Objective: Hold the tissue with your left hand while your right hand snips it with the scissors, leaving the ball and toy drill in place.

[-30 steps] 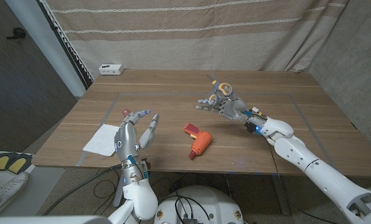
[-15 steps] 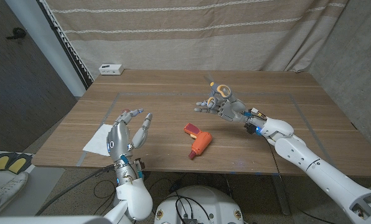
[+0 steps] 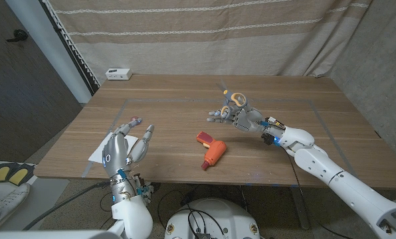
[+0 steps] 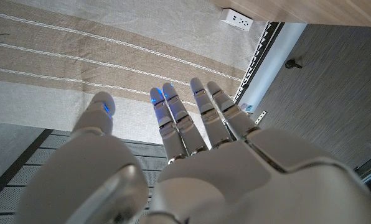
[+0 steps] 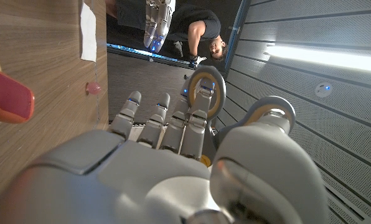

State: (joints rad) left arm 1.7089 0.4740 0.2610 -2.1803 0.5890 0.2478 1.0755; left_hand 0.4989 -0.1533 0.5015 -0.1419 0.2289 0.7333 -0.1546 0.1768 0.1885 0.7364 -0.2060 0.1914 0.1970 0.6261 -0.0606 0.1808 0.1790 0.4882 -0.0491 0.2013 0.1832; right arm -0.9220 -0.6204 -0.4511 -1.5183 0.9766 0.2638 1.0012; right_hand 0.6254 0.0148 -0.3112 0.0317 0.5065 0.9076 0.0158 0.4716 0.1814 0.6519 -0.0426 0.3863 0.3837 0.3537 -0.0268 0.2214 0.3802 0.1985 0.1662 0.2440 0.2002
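A white tissue [image 3: 96, 155] lies flat at the table's front left corner. My left hand [image 3: 121, 151] hovers over its inner edge with fingers spread and holds nothing. My right hand [image 3: 242, 117] is raised above the table's middle right and grips the scissors [image 3: 235, 97] by their grey and yellow ring handles [image 5: 204, 79]; the blades are visible. The orange toy drill [image 3: 212, 151] lies between the two hands, near the front edge. In the right wrist view a small pink ball [image 5: 93, 88] sits on the wood just beyond the tissue [image 5: 88, 28].
A white socket box [image 3: 118, 74] sits at the table's far left corner. Faint tape lines mark a rectangle on the wooden table [image 3: 185, 99]. A striped curtain hangs behind. A person [image 5: 201, 28] appears past the table's edge in the right wrist view.
My left hand has moved left toward the tissue, fingers still spread. My right hand keeps hold of the scissors and has barely shifted.
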